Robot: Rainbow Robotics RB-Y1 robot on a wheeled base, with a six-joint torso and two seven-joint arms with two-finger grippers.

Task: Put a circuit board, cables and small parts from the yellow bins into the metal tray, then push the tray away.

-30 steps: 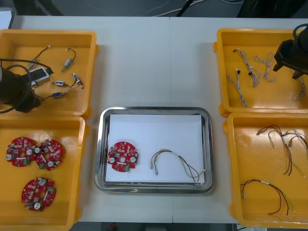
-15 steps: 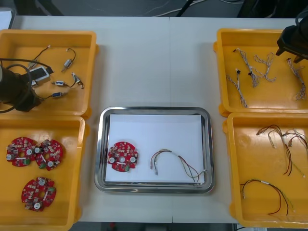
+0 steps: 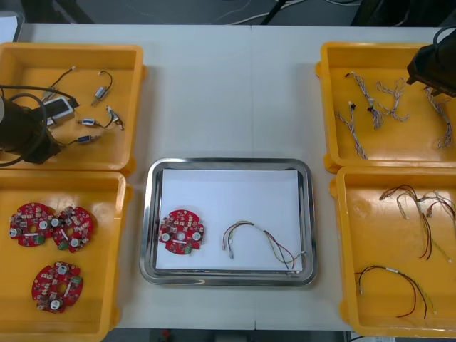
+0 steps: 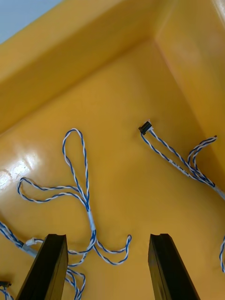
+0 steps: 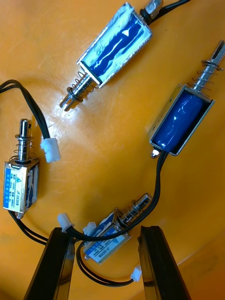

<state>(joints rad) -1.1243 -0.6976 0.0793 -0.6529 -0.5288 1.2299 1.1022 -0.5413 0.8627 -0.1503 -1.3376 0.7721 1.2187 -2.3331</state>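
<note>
front view: the left gripper (image 3: 32,142) has stayed over the far left yellow bin (image 3: 71,48), fingers wide above a small metal part (image 5: 110,232). the metal tray (image 3: 228,164) holds one circuit board (image 3: 181,231) and a red and yellow cable (image 3: 263,242). the right gripper (image 3: 433,68), also wide, has drifted outward over the blue and white cables (image 4: 82,197); i judge none is taken yet.

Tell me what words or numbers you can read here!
"JF-0530B", as best it reads: label on a small metal part near the left gripper.
Label on the part between its fingers: looks like the same.
Circuit boards: print too small.
Cables under the right gripper: print on one, too small.
</note>
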